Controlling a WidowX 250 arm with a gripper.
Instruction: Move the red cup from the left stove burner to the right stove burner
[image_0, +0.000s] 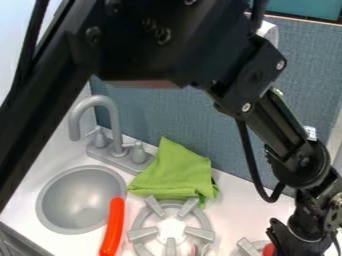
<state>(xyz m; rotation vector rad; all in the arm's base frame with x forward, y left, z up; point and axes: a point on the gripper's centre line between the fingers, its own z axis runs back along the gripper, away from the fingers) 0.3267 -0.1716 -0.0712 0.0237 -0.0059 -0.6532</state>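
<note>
Bright, mostly soft light; source can't be told. White countertop (237, 197), left of the pincer (294, 235), is brightest, near-white inside the burner grate (142, 234). Soft shading in the sink basin (80, 200), farther left. Dark shadow at the green cloth's (175, 170) folds, up-left of the pincer. Black arm (153, 45) above it: deep darks, small glints on screws (246, 107).

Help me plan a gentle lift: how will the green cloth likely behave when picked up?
The green cloth will probably hang floppy, as its loose folds suggest. It looks thin, so likely light for its size. Its lower edge lies right by the burner, so it might brush the prongs.
</note>
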